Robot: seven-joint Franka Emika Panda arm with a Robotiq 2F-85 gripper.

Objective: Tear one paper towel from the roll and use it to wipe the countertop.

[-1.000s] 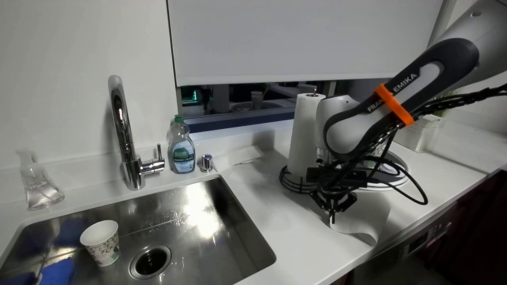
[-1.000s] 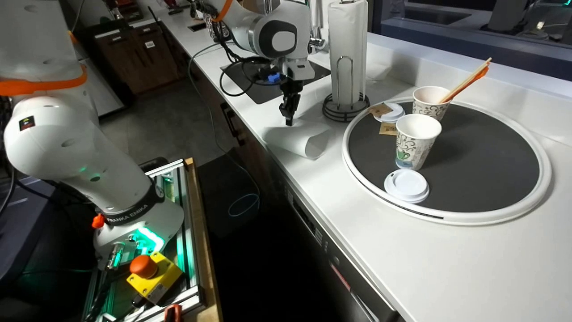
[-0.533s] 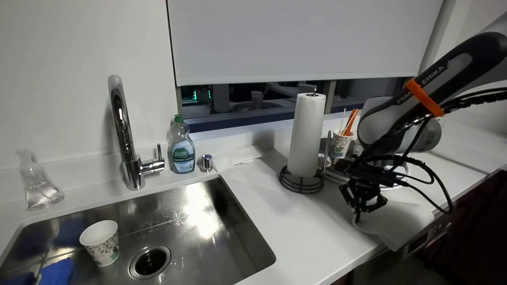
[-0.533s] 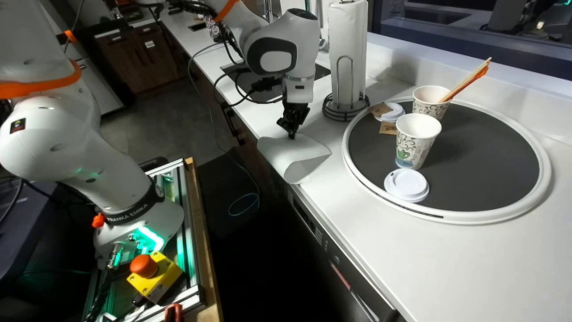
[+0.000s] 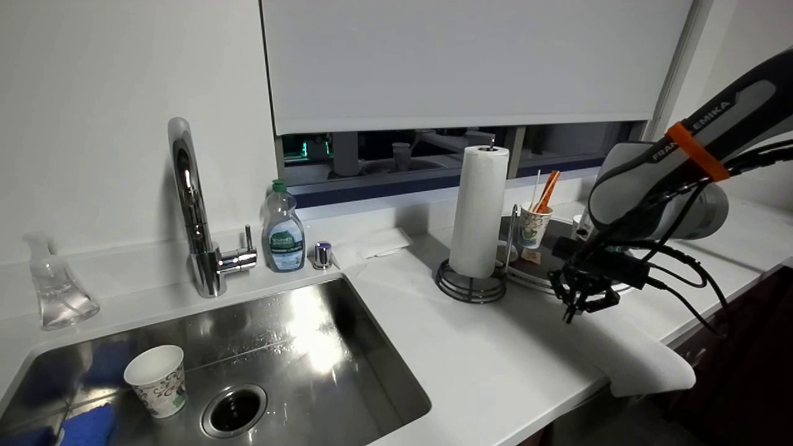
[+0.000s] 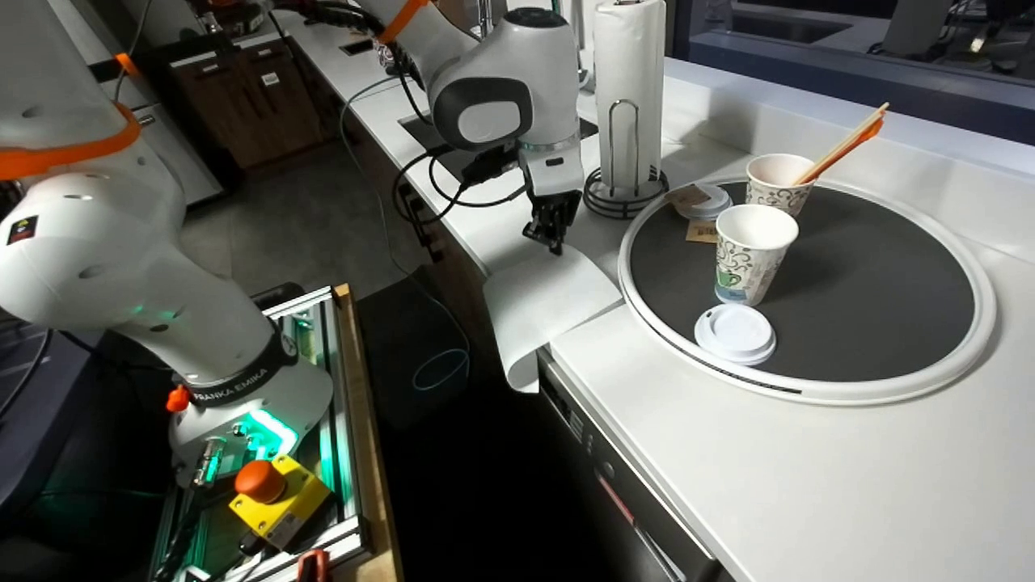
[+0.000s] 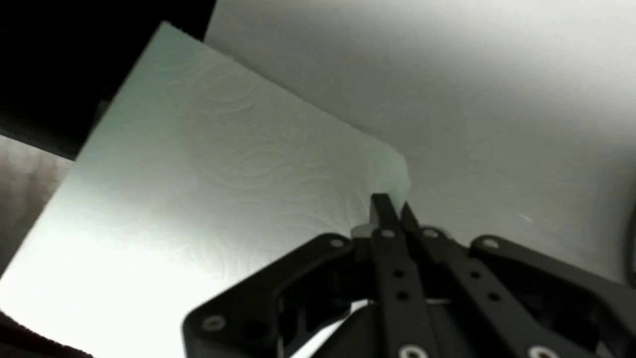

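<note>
Treat the tear as done and wiping as the step in hand, judging by the towel (image 6: 546,303) well apart from the roll (image 5: 478,210), upright on its holder (image 5: 471,298). In the wrist view, find the pincer (image 7: 394,203) clenched on one corner of the towel, with fingertips close together and the sheet caught between. In an exterior view, find the rest of the towel partly on the bench (image 6: 687,440), partly drooping in a curl past the front edge, with the tray (image 6: 857,315) to the right and the roll on the far side. Before stroking, draw the pincer inward from that edge, toward the roll, to bring the overhang onto the bench and to avoid a snag. Travel low enough to lay the sheet flat, without jamming the fingertips; allow for a clearance not plain from these views. Pull rather than push: expect so thin a sheet, held at one corner only, to fold under a push and to press lightly. Steer clear of the tray's rim, just beside the towel's right corner or touching it (impossible to tell), and stop short of the sink (image 5: 365,365) and its droplets.
</note>
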